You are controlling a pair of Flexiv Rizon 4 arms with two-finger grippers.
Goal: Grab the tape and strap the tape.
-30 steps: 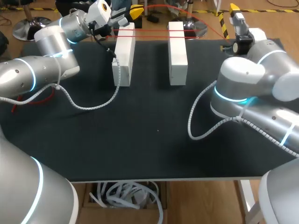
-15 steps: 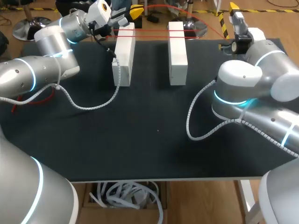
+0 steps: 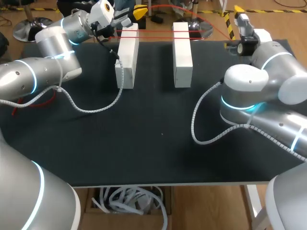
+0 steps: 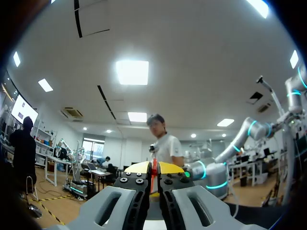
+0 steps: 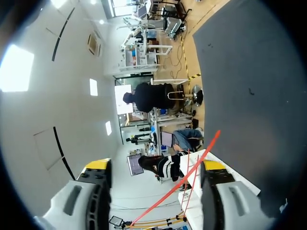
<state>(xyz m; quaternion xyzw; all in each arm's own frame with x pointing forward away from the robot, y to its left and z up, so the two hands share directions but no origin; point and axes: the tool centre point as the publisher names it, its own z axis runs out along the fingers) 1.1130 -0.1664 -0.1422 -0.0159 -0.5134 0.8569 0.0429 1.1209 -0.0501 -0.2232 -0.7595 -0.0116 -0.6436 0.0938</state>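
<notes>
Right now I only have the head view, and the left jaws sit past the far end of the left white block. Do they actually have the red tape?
Observer: Yes. The left wrist view shows the left jaws closed together with the red tape pinched between them.
Operator: And the right jaws? From above I can't judge them.
Observer: They are wide open in the right wrist view. The tape runs slantwise through the gap between them and is not clamped.

High rear camera over table [image 3: 158, 143]; wrist cameras roomward
</notes>
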